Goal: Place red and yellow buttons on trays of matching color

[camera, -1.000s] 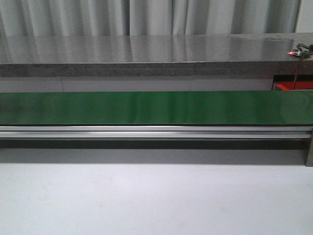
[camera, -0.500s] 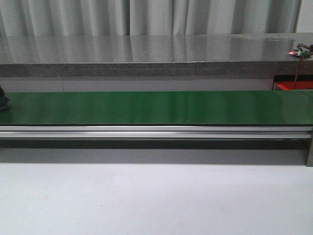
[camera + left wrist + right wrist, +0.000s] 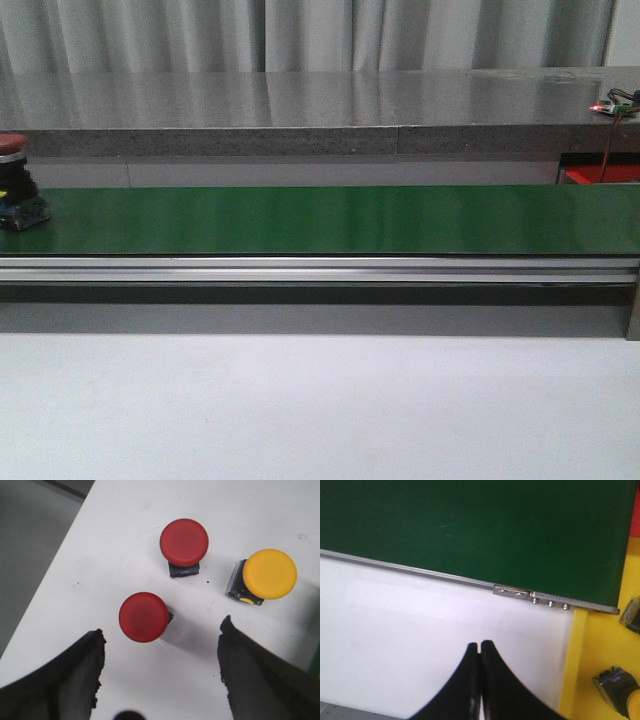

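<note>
Front view: one red button (image 3: 14,150) rides the green conveyor belt (image 3: 330,220) at its far left end; no arm shows here.
Left wrist view: left end effector (image 3: 160,680) spread wide, empty, above the white counter (image 3: 125,510).
Count there: two red buttons, the near one (image 3: 144,617) between the fingers' line, the other (image 3: 184,541) beyond; one yellow button (image 3: 269,574) off to the side.
Right wrist view: right end effector (image 3: 479,680) pressed together, holding nothing, over the counter by the belt's end.
Yellow tray (image 3: 600,650): beside it, with two partly seen button bases, colours unclear.
Risk: the belt-borne button may slip by if the pinched fingers don't part in time; on the left, closing could nudge a neighbouring button.
</note>
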`<action>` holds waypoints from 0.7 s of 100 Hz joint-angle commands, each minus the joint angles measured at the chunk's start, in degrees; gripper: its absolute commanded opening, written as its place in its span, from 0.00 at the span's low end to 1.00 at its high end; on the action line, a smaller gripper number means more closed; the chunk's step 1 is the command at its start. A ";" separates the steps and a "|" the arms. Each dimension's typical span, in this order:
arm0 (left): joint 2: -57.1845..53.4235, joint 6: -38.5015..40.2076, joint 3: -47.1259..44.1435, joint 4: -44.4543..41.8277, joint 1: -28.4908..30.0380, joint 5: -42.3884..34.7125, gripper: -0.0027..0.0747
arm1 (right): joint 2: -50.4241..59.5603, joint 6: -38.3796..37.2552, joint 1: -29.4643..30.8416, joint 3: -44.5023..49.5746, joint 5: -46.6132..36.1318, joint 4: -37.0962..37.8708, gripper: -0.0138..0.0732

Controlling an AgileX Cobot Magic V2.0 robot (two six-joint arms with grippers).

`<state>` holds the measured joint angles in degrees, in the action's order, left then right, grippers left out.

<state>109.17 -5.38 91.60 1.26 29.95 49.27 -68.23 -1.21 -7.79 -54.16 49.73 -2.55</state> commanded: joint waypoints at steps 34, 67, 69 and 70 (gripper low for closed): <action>0.28 0.04 1.78 0.05 0.17 -6.83 0.65 | 1.53 0.32 0.10 -1.85 -2.22 0.07 0.07; 3.46 0.43 1.78 -0.80 0.17 -7.21 0.65 | 1.53 0.32 0.10 -1.85 -2.22 0.07 0.07; 3.57 0.43 1.78 -0.80 0.17 -7.21 0.65 | 1.53 0.32 0.10 -1.85 -2.22 0.07 0.07; 3.68 0.43 1.78 -0.80 0.17 -7.21 0.65 | 1.53 0.32 0.10 -1.85 -2.22 0.07 0.07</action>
<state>115.36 -5.38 91.60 0.62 29.95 44.73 -68.23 -1.21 -7.79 -54.16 49.73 -2.55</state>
